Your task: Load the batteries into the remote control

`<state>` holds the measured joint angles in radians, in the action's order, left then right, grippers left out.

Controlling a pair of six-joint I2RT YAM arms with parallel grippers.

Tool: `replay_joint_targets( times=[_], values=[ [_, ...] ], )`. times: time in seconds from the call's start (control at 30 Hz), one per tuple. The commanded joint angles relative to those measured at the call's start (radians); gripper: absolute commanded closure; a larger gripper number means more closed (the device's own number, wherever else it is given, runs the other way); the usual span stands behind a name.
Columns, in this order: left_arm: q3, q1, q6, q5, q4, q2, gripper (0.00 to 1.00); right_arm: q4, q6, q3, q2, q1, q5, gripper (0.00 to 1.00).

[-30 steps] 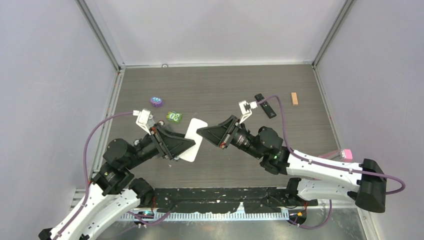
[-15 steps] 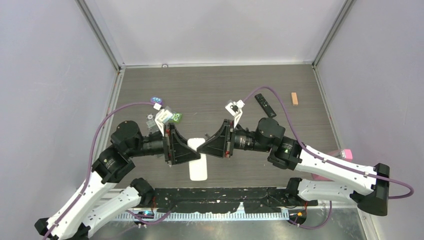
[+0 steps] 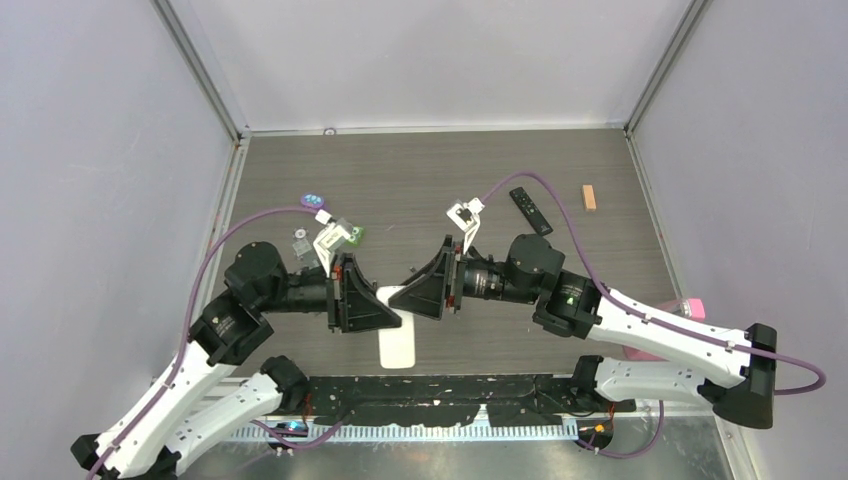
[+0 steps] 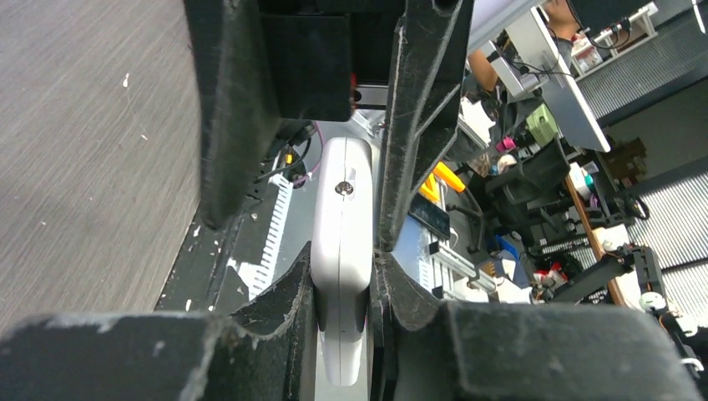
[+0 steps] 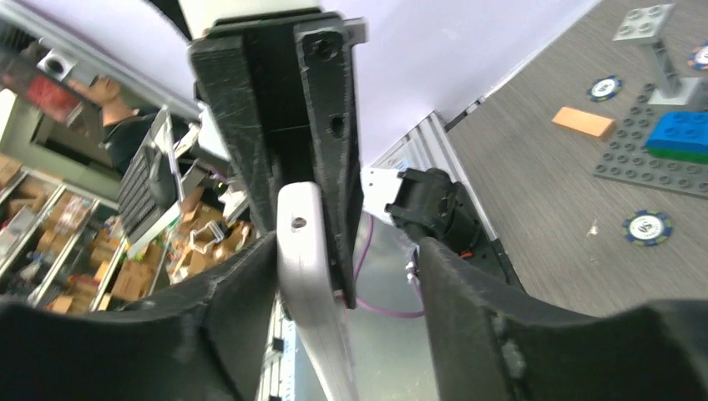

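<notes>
A white remote control (image 3: 397, 342) is held flat above the near part of the table, between the two arms. My left gripper (image 3: 388, 312) is shut on it; in the left wrist view both pads press the remote control's (image 4: 341, 251) flat sides. My right gripper (image 3: 413, 296) faces it from the other side and stands open. In the right wrist view the remote control (image 5: 305, 284) lies against one finger (image 5: 242, 284), while the other finger (image 5: 455, 284) stands well apart. The batteries do not show in any view.
A black remote (image 3: 530, 210) and a tan block (image 3: 590, 197) lie at the back right. A purple disc (image 3: 314, 199) and a green piece (image 3: 355, 235) are at the left, and a pink-capped bottle (image 3: 690, 305) at the right edge. A grey stud plate (image 5: 643, 159) with a blue brick (image 5: 680, 134) also shows.
Both arms swung toward the near edge, carrying the white remote with them. The left gripper closed onto it and the right gripper's jaws opened off it.
</notes>
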<state>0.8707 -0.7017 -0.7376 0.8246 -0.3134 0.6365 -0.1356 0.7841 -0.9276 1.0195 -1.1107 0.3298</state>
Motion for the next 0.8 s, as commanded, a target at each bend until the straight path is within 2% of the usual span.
replay_joint_targets(
  times=[0.0, 0.07, 0.17, 0.37, 0.6, 0.73, 0.77],
  values=[
    [0.009, -0.006, -0.017, -0.067, 0.059, -0.017, 1.0, -0.055, 0.041, 0.022, -0.042, 0.003, -0.145, 0.27],
    [0.018, -0.006, -0.103, -0.171, 0.066, -0.035, 1.0, -0.089, 0.039, 0.09, -0.076, 0.002, -0.166, 0.2],
    [0.015, -0.005, -0.243, -0.309, 0.087, -0.056, 1.0, -0.178, 0.063, 0.154, -0.109, 0.003, -0.173, 0.18],
    [-0.001, -0.006, -0.307, -0.548, 0.123, -0.119, 1.0, -0.298, 0.098, 0.212, -0.139, -0.03, -0.22, 0.19],
    [-0.121, -0.005, -0.461, -0.683, 0.271, -0.191, 1.0, -0.476, 0.191, 0.268, -0.092, -0.088, -0.359, 0.25],
    [-0.169, -0.005, -0.515, -0.746, 0.29, -0.229, 1.0, -0.595, 0.232, 0.267, -0.032, -0.101, -0.381, 0.32],
    [-0.181, -0.005, -0.52, -0.753, 0.304, -0.236, 1.0, -0.599, 0.235, 0.252, -0.013, -0.108, -0.387, 0.37]
  ],
)
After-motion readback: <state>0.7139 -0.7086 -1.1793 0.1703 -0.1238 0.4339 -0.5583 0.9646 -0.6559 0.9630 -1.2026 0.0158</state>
